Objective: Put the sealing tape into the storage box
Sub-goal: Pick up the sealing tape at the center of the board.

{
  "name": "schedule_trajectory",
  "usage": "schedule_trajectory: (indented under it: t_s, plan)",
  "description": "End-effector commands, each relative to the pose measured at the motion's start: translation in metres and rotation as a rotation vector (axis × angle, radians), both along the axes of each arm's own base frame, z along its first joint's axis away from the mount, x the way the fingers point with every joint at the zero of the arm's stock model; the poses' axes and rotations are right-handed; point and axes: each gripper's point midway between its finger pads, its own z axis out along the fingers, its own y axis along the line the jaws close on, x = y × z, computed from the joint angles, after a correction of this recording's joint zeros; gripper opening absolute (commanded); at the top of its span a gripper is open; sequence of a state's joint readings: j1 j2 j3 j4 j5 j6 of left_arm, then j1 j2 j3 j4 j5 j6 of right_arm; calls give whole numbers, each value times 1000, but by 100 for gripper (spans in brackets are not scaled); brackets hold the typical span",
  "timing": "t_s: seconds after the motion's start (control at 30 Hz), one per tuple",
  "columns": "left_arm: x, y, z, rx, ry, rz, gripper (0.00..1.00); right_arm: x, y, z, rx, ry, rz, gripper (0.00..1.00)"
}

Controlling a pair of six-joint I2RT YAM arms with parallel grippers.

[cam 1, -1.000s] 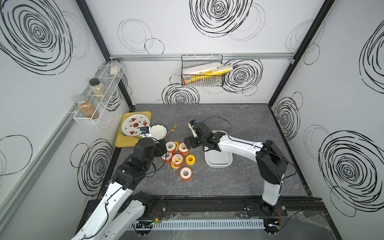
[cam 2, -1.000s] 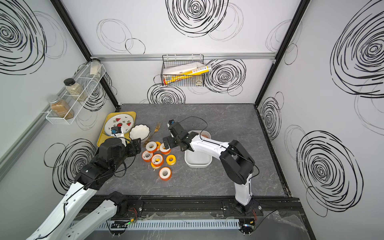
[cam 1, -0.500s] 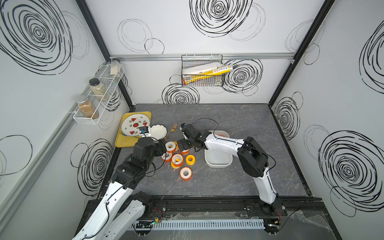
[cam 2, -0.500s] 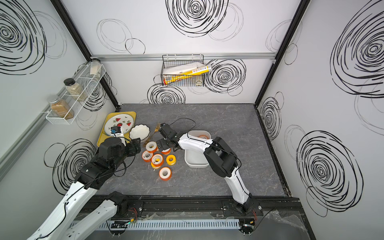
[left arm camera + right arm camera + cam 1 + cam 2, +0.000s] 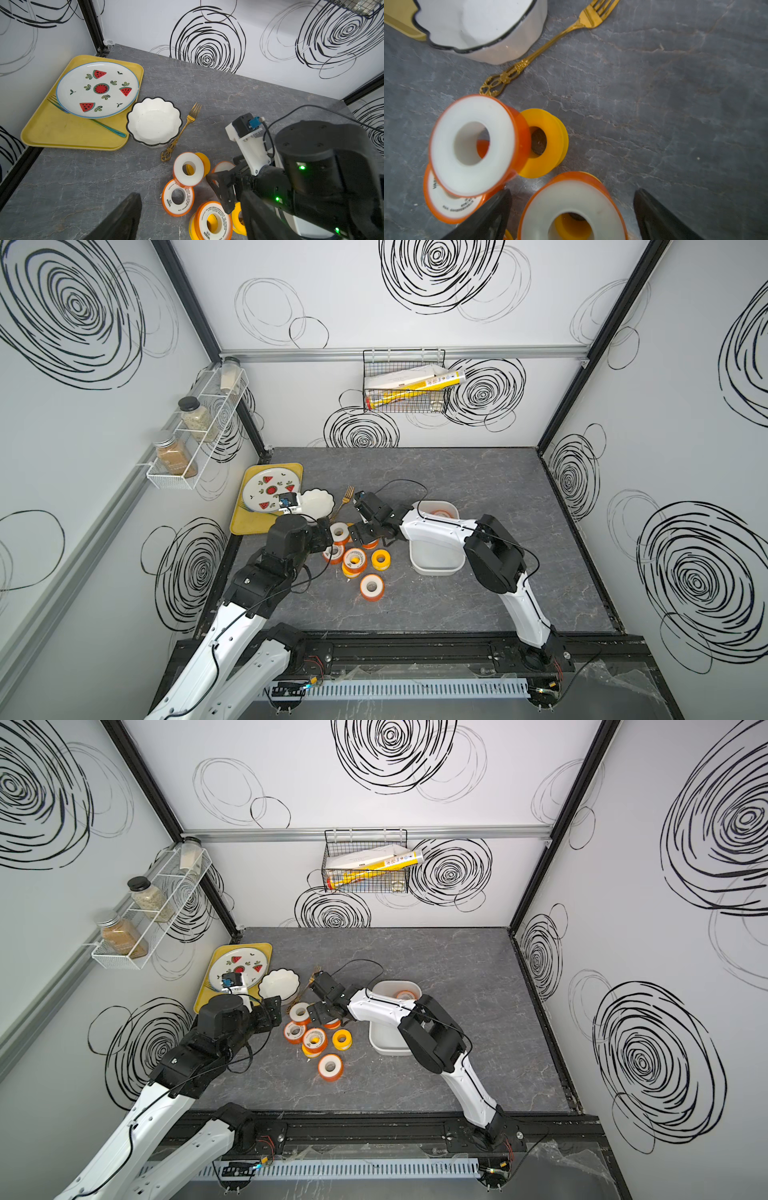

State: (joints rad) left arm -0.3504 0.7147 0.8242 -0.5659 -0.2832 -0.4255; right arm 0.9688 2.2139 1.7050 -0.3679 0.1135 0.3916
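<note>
The task is being judged as barely begun. Only one spool of sealing tape [image 5: 442, 513] is being held by the storage box [image 5: 436, 570], at its far end, and this is being shown in both top views. At least six more spools are being left loose on the grey table [image 5: 478, 605], bunched between the two arms beside the box, on the left arm's side. One of them [image 5: 371, 586] is lying a little apart, nearer the robot's base. Nearly the whole transfer is therefore being counted as outstanding.

The right gripper [image 5: 572, 194] is being held spread wide just above the cluster, grasping nothing. In the right wrist view a white-faced orange spool [image 5: 571, 207] is being straddled by its two dark fingers [image 5: 483, 218]. One finger is being seen at the spool's edge, though contact cannot be told, while a clear strip of table is being left between the spool and the other finger. This spool is being read as the next one to be picked, and something yellow is showing through its centre hole. Just beyond it, another orange spool [image 5: 471, 145] is being propped on a labelled one [image 5: 448, 205], beside a yellow spool [image 5: 544, 143] and near the gold fork [image 5: 550, 39] and scalloped bowl [image 5: 519, 47].

The left gripper [image 5: 326, 538] is being held open and empty at the opposite edge of the cluster, touching no spool as far as can be told
</note>
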Motion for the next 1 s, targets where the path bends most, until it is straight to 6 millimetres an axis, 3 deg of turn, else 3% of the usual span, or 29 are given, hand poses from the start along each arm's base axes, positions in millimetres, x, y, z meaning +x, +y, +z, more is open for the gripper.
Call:
schedule_trajectory:
  t_s: [0.0, 0.67, 0.97]
  plan:
    - [6, -1, 3, -1, -28, -7, 82, -1, -2, -1, -46, -15, -19, 96]
    - [7, -3, 1, -1, -20, -15, 82, -9, -2, -7, -64, 15, -16, 76]
    - [9, -3, -1, 2, -13, -17, 82, -6, 0, 15, -33, -16, -12, 66]
